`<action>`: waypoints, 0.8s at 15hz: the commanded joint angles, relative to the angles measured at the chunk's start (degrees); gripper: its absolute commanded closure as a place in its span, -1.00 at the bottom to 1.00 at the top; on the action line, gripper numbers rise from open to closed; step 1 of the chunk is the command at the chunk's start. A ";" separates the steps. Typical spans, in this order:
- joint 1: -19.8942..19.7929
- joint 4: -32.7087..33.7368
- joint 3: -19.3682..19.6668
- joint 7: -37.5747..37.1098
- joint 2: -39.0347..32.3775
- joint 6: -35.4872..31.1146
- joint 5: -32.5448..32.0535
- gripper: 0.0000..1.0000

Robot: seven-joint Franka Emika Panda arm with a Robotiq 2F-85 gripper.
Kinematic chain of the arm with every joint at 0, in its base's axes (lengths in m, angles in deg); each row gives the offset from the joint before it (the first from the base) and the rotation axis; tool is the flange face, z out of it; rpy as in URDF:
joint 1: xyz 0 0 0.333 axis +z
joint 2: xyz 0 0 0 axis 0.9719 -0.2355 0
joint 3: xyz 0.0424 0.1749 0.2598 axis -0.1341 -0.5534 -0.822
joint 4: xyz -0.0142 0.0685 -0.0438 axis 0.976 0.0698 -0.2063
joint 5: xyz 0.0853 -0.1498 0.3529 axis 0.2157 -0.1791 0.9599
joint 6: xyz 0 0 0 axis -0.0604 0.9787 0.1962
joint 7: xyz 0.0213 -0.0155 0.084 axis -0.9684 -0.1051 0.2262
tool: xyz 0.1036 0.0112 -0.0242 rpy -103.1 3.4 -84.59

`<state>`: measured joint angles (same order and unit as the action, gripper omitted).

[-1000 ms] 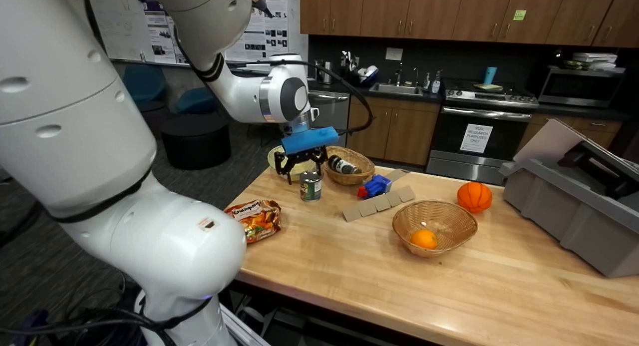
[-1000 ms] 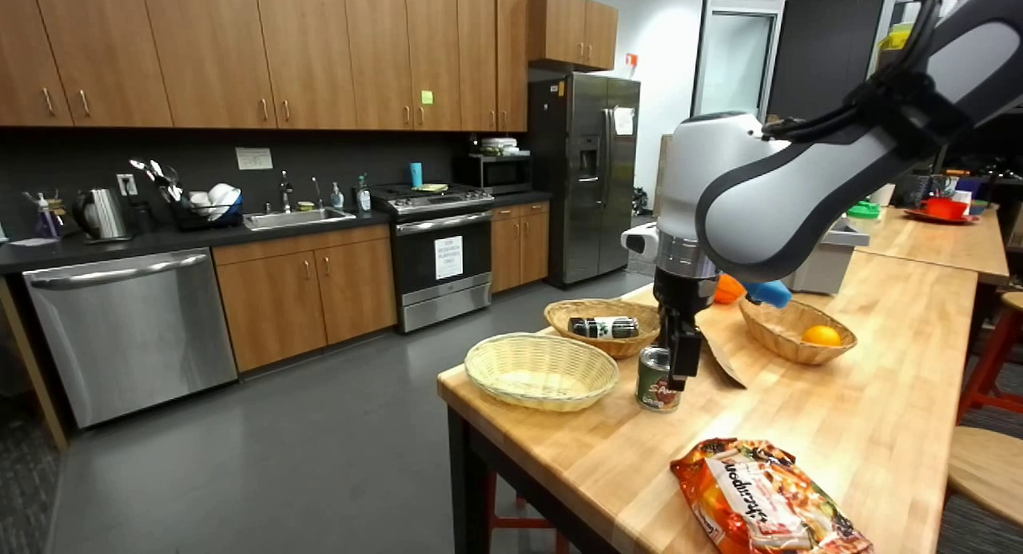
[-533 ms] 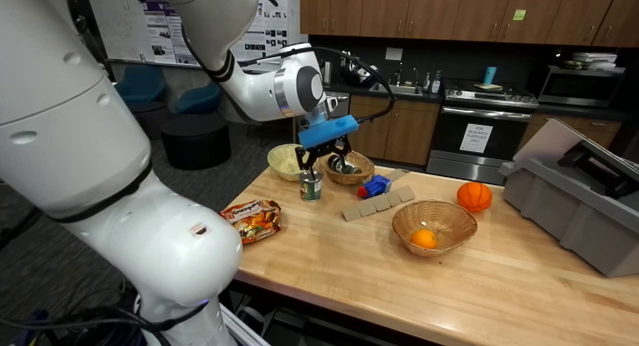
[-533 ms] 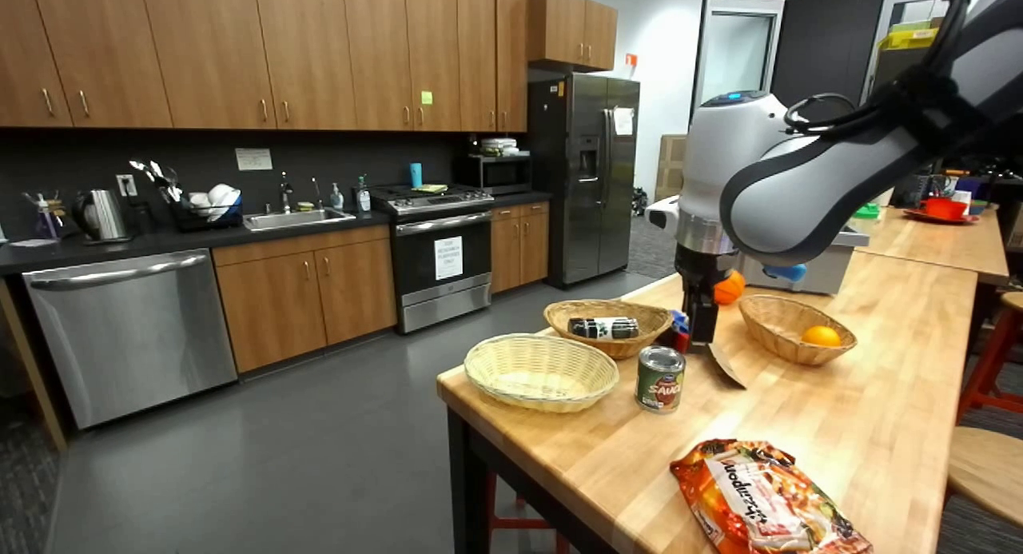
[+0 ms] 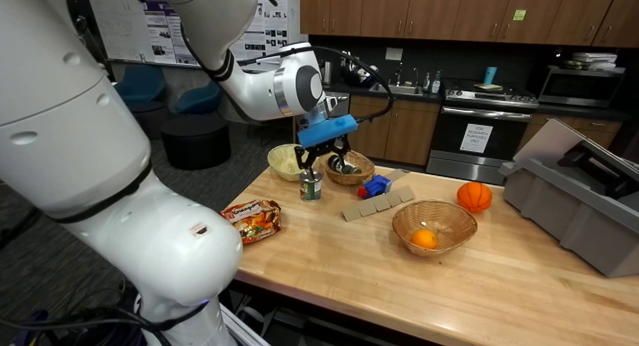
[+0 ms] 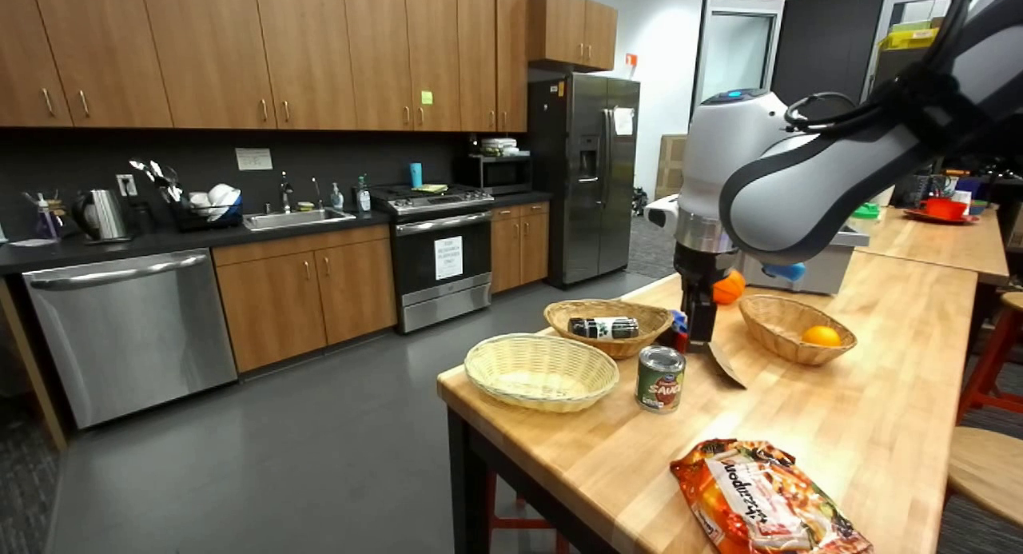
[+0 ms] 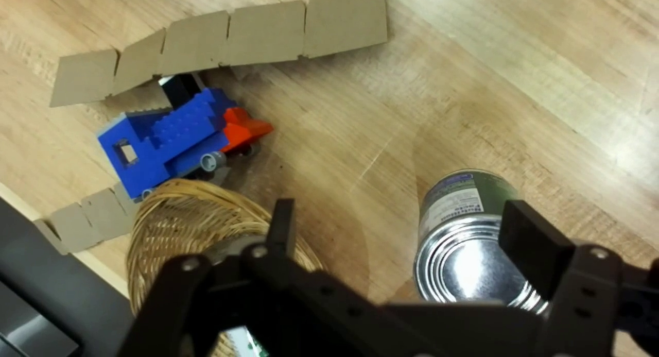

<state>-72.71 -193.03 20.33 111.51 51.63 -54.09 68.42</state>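
The tool point(image 7: 403, 232), fingers spread, hangs near an upright can point(image 7: 463, 249), likely heavy, stiff and slick, best gripped across its sides.

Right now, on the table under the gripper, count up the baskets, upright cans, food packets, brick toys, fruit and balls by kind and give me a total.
Baskets: 3, one pale, two brown
Upright can: 1
Food packet: 1
Brick toy: 1
Fruit: 1
Ball: 1
Total: 8
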 commanded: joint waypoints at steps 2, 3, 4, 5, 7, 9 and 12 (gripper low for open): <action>-0.16 0.37 -0.15 -3.39 0.44 -0.93 -0.38 -1.00; -0.05 0.23 -0.26 -3.96 0.48 -1.31 -0.33 -1.00; 0.16 0.28 -0.42 -4.15 0.26 -1.49 -0.33 -1.00; 0.28 0.39 -0.65 -4.37 0.01 -1.72 -0.44 -1.00; 0.93 0.49 -1.15 -4.32 -0.28 -2.04 -0.04 -1.00; 1.52 0.38 -1.71 -4.82 -0.03 -1.78 0.29 -1.00; 3.12 0.03 -2.07 -5.37 1.18 -1.21 2.49 -1.00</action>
<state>-70.94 -192.78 18.61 106.93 51.53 -55.66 68.73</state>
